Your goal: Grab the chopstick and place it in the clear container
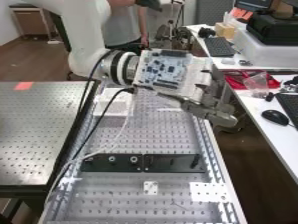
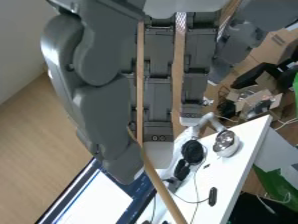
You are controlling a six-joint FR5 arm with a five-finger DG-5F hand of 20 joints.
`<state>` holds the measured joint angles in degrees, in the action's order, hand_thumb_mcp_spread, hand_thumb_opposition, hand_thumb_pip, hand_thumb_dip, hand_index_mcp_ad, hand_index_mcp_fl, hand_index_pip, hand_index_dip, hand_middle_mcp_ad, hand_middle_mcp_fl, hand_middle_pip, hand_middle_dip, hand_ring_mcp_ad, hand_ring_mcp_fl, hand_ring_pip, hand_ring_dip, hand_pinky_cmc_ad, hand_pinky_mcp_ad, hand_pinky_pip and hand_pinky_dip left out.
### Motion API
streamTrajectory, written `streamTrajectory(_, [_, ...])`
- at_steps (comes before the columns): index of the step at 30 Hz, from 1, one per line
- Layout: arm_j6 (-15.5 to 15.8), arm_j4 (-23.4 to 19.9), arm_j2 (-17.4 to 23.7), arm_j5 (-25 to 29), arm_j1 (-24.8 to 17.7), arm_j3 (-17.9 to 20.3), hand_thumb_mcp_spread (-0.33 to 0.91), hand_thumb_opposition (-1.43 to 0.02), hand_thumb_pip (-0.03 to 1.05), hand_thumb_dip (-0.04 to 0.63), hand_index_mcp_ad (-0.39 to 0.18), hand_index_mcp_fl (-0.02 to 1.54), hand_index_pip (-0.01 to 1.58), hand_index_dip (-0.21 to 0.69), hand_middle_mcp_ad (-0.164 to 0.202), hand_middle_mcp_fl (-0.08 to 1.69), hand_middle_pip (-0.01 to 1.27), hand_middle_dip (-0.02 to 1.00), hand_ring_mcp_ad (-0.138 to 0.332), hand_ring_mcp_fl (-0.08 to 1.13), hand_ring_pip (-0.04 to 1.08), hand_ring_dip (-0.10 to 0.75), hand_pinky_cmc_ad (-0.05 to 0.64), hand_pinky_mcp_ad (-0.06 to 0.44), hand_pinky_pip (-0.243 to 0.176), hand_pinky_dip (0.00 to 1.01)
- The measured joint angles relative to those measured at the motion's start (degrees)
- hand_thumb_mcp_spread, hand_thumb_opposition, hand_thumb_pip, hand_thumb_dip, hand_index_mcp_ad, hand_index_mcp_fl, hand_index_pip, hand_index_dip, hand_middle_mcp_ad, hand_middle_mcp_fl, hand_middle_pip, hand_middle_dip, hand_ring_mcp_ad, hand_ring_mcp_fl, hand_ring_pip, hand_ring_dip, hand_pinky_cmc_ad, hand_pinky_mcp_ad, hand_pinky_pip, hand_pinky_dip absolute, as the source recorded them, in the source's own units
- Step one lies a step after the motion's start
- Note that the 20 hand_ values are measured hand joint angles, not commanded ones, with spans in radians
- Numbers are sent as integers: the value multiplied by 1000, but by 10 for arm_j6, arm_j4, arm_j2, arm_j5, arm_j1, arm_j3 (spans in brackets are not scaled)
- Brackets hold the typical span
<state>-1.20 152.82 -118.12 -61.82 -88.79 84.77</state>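
At upper right of the high view, the hand is above the perforated bench, fingers and thumb drawn together. In the wrist view the dark grey hand has its thumb lying against the fingers. A thin tan chopstick is pinched near the fingertips there, slanting out past them; part of it is hidden by the hand. A see-through plastic item rests by a red tray on the right-hand table in the high view; I cannot tell whether it is the clear container.
Black plates with round fittings lie across the perforated bench. Cables hang from the arm over its left part. The right-hand table carries a mouse and keyboards. A shiny metal bowl stands on a white table in the wrist view.
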Motion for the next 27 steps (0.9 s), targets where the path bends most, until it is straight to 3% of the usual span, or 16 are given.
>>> streamTrajectory(4, [29,6,26,15,-22,23,627,-1080,508,250,-124,1138,730,79,-23,1237,518,574,101,747,24,389,550,183,59,176])
streamTrajectory(6, [37,8,33,25,-32,30,627,-1080,508,250,-124,1138,728,79,-23,1237,515,571,101,799,28,401,557,185,61,176])
streamTrajectory(10, [56,16,45,70,-67,41,627,-1080,508,250,-124,1143,717,89,-19,1237,515,574,101,768,16,389,557,185,63,176])
streamTrajectory(15, [63,33,48,138,-115,40,627,-1080,508,250,-124,1145,714,91,-23,1239,515,574,103,815,24,401,557,185,63,176])
streamTrajectory(21, [65,57,39,223,-178,25,627,-1082,508,250,-124,1145,710,93,-23,1237,515,571,99,815,24,393,557,183,66,178])
streamTrajectory(27, [65,101,8,291,-233,-18,632,-1094,508,250,-124,1147,695,96,-19,1236,515,571,93,799,19,398,545,183,63,180])
